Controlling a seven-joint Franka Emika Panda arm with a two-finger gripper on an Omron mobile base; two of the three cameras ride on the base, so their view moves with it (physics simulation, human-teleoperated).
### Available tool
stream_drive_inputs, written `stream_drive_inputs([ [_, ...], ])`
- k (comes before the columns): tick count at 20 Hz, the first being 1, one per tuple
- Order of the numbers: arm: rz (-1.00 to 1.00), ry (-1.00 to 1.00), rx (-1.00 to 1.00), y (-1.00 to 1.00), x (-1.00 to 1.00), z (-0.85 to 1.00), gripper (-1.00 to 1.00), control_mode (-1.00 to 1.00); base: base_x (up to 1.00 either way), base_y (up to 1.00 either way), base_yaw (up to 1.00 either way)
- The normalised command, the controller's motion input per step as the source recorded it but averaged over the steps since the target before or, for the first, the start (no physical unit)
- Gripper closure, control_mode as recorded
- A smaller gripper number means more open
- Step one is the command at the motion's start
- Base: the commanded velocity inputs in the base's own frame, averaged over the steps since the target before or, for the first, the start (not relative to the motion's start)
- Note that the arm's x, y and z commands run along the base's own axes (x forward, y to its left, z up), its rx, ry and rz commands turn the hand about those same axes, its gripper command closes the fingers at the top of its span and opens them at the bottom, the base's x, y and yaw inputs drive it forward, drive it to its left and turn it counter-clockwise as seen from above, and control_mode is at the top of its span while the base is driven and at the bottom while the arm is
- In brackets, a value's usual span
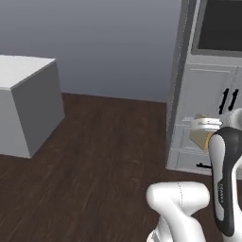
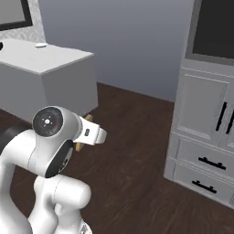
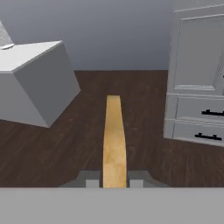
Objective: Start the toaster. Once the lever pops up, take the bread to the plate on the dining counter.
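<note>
At the bottom centre of the hand view, the bread (image 3: pixel 114 140) is seen edge-on, a thin tan slice rising straight up the frame from between the 2 grey fingertips (image 3: pixel 91 180). The gripper (image 3: pixel 114 182) is pinched on the slice's lower edge, 1 finger against each flat face. In the left base view the bread (image 1: pixel 200 134) is seen at the right of the frame, held off the floor just in front of the grey cabinet (image 1: pixel 198 94); in the right base view a small tan corner (image 2: pixel 87 119) is visible at left centre, beside the white hand.

No toaster, plate or dining counter can be made out with certainty. A white-topped block (image 3: pixel 35 78) is seen at the upper left of the hand view, with dark wood floor (image 3: pixel 87 131) between it and the cabinet (image 3: pixel 197 74).

The slice is judged to be light, stiff and dry, but brittle: a hard squeeze could crack it, and a loose one could let it pivot. The grip looks sound: near 1 edge, across the thin dimension. A gentle, low release over the plate is advised, since a toasted slice can bounce or skid on a smooth plate.
</note>
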Motion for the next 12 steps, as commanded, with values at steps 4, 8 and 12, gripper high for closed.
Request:
stream_drive_inputs([
  [4,0.0,0.0,0.0,0.0,0.0,0.0,1.0,1.0,1.0,1.0,0.0],
  [8,0.0,0.0,0.0,0.0,0.0,0.0,1.0,1.0,1.0,0.88,-0.07],
  [12,0.0,0.0,0.0,0.0,0.0,0.0,1.0,1.0,1.0,0.67,-0.08],
])
